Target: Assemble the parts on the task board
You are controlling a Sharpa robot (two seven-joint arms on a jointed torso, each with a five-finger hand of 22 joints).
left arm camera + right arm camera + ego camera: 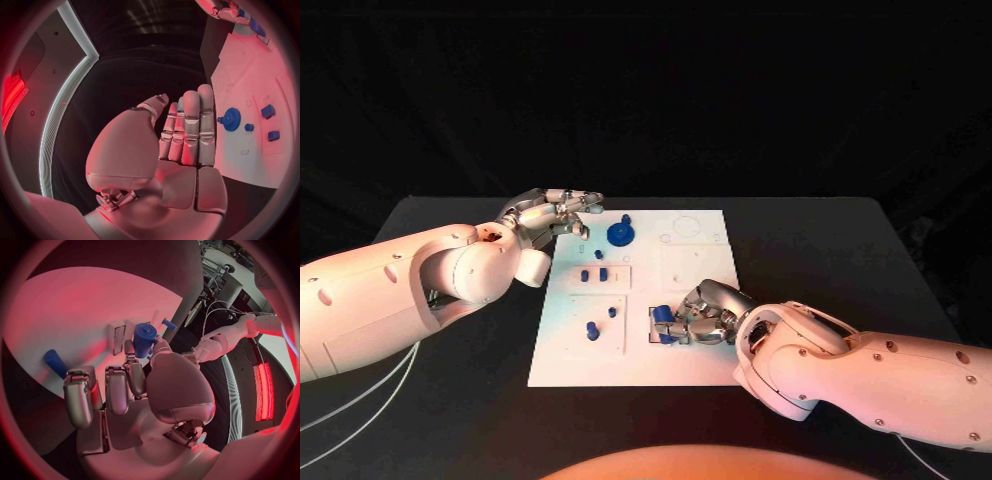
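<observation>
The white task board lies in the middle of the black table. My right hand sits low over its near right part and pinches a blue cylinder between thumb and a finger; the cylinder stands upright at the board's surface. My left hand hovers beside the board's far left corner, fingers straight, holding nothing. A blue gear sits on the board just right of that hand. Small blue parts lie mid-board: two blocks and two pegs.
A blue peg lies on the board near my right hand's fingers. Bare black table borders the board on both sides. The board's far right area carries only outlines and small holes.
</observation>
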